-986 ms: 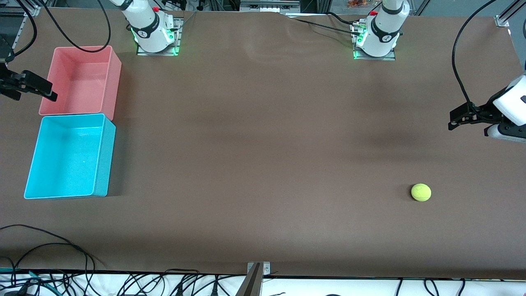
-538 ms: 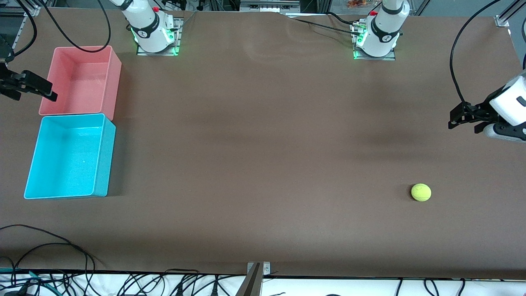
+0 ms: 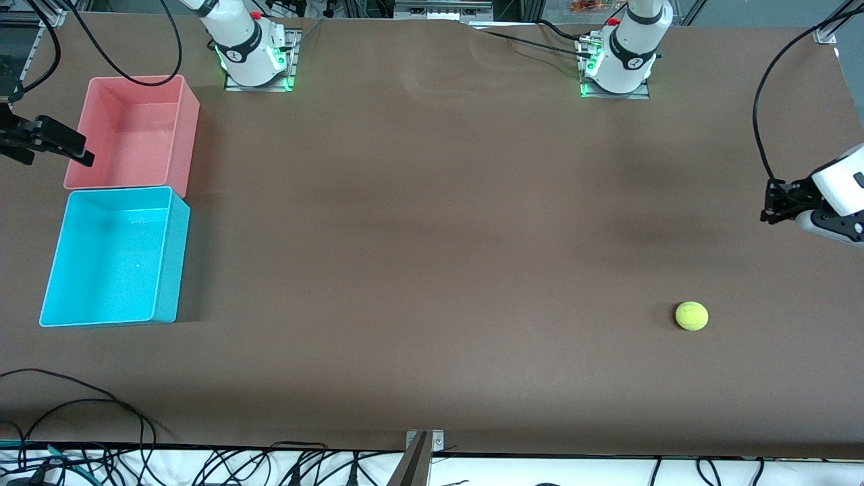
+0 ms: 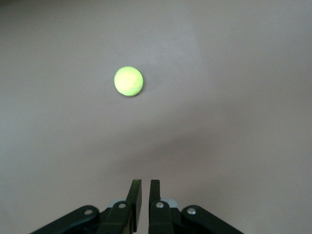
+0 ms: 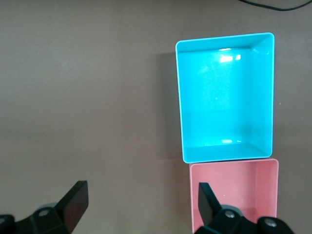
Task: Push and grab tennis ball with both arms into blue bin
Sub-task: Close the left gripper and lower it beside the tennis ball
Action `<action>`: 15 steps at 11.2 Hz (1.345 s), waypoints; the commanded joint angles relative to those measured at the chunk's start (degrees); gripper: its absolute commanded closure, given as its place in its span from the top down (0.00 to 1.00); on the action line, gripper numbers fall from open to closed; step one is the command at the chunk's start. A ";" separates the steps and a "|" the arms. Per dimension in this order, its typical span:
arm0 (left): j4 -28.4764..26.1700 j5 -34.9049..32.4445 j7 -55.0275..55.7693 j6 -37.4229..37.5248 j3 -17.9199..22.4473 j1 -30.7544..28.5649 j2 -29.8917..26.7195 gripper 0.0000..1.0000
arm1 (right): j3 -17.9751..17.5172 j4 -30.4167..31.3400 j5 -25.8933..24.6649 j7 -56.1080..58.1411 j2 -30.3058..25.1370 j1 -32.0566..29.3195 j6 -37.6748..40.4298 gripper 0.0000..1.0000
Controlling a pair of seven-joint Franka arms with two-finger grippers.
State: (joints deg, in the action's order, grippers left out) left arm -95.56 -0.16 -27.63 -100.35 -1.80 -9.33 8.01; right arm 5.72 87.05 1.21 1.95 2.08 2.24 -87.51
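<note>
Meanwhile the left gripper [image 4: 145,187] hangs over bare table [image 3: 432,270], nearly shut on nothing — ball [image 3: 692,316] apart; right gripper [image 5: 141,195] wide open, empty.

So the worktop [image 3: 432,256] is basically wide open between the tennis ball [image 3: 692,316] and the blue bin [image 3: 111,256], nothing sits along that stretch. Only real obstacle is the pink bin [image 3: 135,131], touching the blue one on its farther edge. Loose cables [image 3: 81,432] crowd the camera-side edge near the bins.
</note>
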 commanded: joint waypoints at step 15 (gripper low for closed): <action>-10.19 -0.28 -64.20 -28.94 -0.58 -8.60 11.49 0.00 | 0.00 -0.92 -0.15 -0.19 0.03 0.05 0.85 1.00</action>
State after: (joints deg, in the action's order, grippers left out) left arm -109.70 -3.41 -86.27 -129.41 -1.93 -16.63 16.25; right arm 5.72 87.05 1.21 1.95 2.08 2.24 -87.50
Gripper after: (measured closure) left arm 0.991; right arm 0.000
